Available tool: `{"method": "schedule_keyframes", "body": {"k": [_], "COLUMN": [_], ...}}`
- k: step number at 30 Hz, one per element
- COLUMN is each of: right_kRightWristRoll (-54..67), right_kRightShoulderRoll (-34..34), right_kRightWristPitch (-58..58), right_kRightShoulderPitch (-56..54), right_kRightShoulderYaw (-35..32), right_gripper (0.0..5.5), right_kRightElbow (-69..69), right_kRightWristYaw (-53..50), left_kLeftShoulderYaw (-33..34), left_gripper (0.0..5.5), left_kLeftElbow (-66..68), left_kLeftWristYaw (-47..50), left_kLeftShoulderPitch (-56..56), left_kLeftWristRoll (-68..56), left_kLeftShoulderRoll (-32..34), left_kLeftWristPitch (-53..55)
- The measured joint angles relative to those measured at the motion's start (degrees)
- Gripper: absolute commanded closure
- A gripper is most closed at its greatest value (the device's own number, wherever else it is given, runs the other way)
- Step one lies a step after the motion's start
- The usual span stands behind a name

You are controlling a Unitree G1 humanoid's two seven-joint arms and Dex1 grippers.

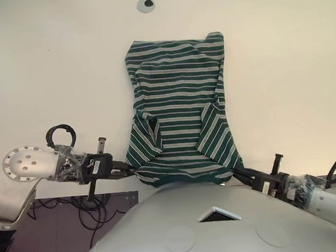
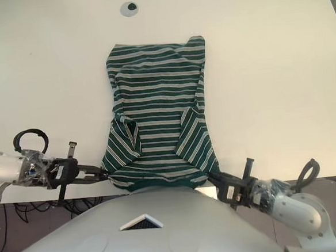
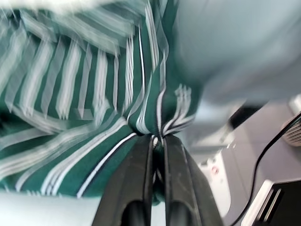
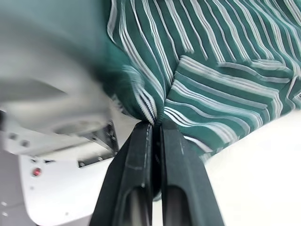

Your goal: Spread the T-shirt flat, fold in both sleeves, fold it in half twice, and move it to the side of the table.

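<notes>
The green striped T-shirt lies on the white table, running lengthwise from the near edge out toward the middle. Both sleeves are turned in over the body, and the far end is a little rumpled at its right corner. The left gripper sits at the shirt's near left corner. Its two fingers are pinched tight on the cloth, which bunches into a fold right at their tips. The right gripper does the same at the near right corner, clamped on a gathered bit of the shoulder just at the table's edge. A small round grommet is set in the tabletop beyond the shirt, well apart from it, and cables hang under the near left edge.
</notes>
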Motion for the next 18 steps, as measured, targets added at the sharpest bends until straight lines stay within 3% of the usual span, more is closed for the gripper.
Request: {"method": "schedule_keyframes", "body": {"k": [5,10,13,18], "right_kRightWristRoll": [5.8,14.1,15.9,16.8], "right_kRightShoulderRoll": [0.1,0.2,0.0,1.1], "right_kRightWristPitch": [1.6,10.1,15.9,22.8], "right_kRightShoulderPitch": [-0.3,-16.4,-31.2,-52.6], "right_kRightShoulderYaw": [-6.0,-11.9,-10.9,-1.2], "right_gripper": [5.5,5.5,5.5,5.5], "right_kRightElbow": [-4.1,-4.9,-0.6,9.2], "right_kRightWristYaw": [2.1,-2.5,-6.6,-9.5], "left_kLeftShoulderYaw": [3.9,2.8,-0.4,-5.0], "left_gripper": [5.42,5.42,5.42,5.42], "left_kLeftElbow": [-3.5,-0.6,3.1,12.3], "left_kLeftWristYaw": [0.9,11.2,15.8,23.8], "left_kLeftShoulderPitch": [-0.6,-13.8,-20.8,-34.2], "left_kLeftWristRoll": [-7.3,-5.3,-1.2,3.8], "left_kLeftShoulderRoll": [-1.2,-6.0,-8.9,-16.3], "left_kLeftWristPitch": [4.6,8.1,9.3,13.7]}}
